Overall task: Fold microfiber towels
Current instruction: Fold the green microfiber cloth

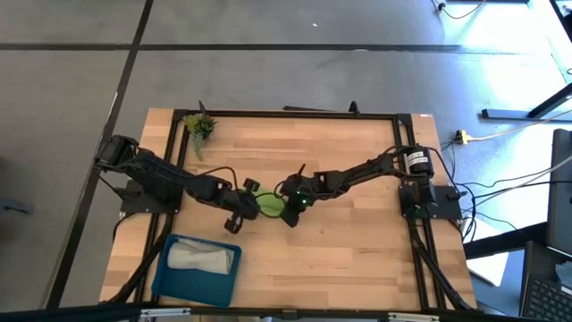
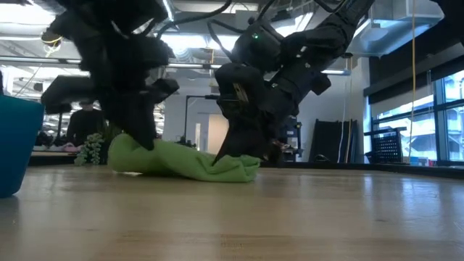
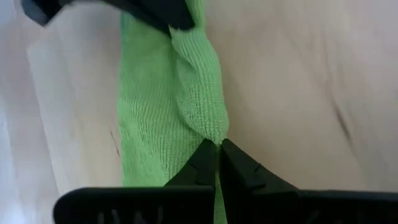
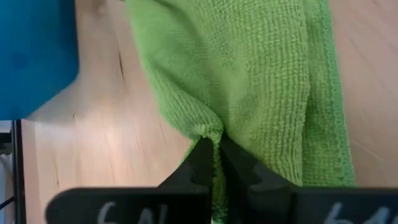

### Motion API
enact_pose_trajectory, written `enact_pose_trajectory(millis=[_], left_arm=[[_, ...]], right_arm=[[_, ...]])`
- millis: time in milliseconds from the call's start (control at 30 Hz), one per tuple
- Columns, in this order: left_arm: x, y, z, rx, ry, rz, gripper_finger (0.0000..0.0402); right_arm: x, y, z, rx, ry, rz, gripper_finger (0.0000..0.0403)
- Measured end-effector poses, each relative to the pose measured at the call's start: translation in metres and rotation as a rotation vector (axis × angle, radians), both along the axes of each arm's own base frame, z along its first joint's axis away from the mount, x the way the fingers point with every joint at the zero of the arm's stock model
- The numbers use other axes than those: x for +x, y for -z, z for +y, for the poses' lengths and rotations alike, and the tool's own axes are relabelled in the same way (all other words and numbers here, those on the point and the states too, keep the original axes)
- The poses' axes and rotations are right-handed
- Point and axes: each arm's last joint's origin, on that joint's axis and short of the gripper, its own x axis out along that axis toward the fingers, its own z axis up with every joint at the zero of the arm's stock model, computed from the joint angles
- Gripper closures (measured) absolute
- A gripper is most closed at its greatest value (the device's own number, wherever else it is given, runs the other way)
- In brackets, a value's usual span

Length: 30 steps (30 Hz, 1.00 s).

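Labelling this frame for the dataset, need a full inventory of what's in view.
lime green towel: 1, bright green, bunched at table centre, pinched at both ends
grey towel: 1, light grey, lying in the blue tray
blue tray: 1, blue, near-left part of the table
plant sprig: 1, green, far-left corner
table: 1, light wood with black frame
cables: several, dark, on the floor right of the table
left gripper: 1, black, fingers shut on the towel's left end
right gripper: 1, black, fingers shut on its right end
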Motion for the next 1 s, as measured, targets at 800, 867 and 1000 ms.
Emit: enact_pose_trajectory(millis=[800, 867, 1000], left_arm=[[0.009, 0.007, 0.048, -0.47, -0.104, 0.252, 0.0401], [0.01, 0.008, 0.05, -0.457, -0.11, 0.242, 0.0401], [0.012, 0.003, 0.054, -0.39, -0.159, 0.18, 0.0401]], right_arm=[[-0.004, 0.005, -0.001, -0.037, 0.0, 0.057, 0.039], [-0.004, 0.005, -0.001, -0.036, 0.0, 0.058, 0.039], [-0.005, 0.005, -0.001, -0.036, 0.0, 0.068, 0.039]])
